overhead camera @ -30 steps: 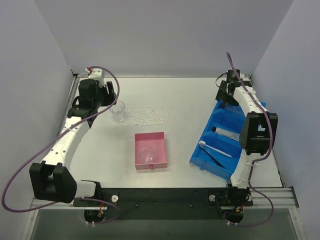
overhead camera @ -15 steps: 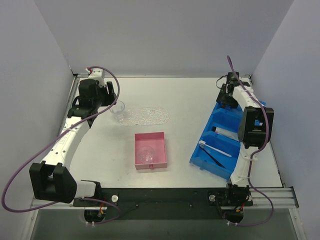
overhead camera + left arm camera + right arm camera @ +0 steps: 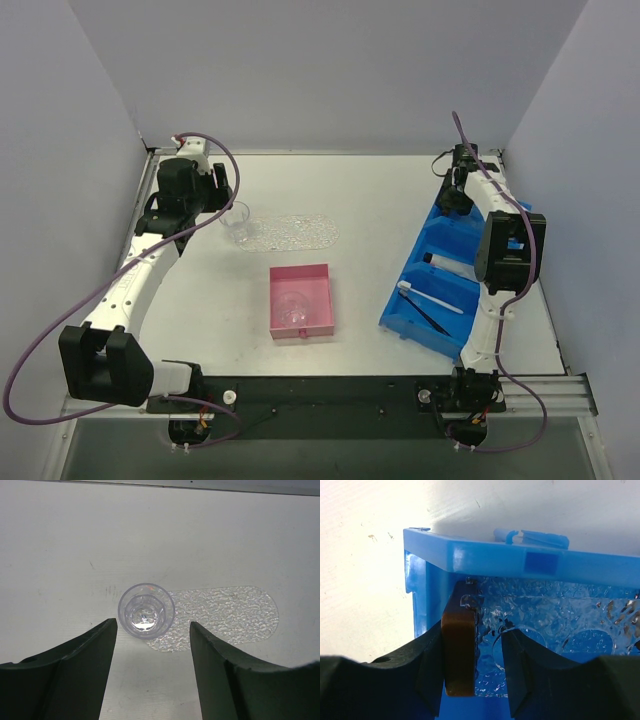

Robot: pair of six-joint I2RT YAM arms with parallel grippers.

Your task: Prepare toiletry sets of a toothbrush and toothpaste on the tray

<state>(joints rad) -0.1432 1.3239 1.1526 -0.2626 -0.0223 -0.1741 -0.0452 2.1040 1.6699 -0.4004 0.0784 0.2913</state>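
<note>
Blue bin point(image 3: 485, 555): right end effector point(image 3: 472, 652) half-open, straddling brown block point(image 3: 457, 645) on tray point(image 3: 545, 610), likely clamped.

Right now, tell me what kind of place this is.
Probably a robot test cell: bare walls box in a white table, with left arm and right arm mounted at its edge.

Clear oval tray point(image 3: 300, 232) lies left of centre w/ a clear cup point(image 3: 236, 222) at its left end; left gripper point(image 3: 220, 200) is well above the cup. Pink box point(image 3: 301, 300) sits nearer, apart from the tray. Right gripper point(image 3: 453, 198) is down in the blue bin's point(image 3: 398, 322) far compartment; white toothbrush point(image 3: 430, 298) & tube point(image 3: 452, 262) lie in nearer ones.
</note>
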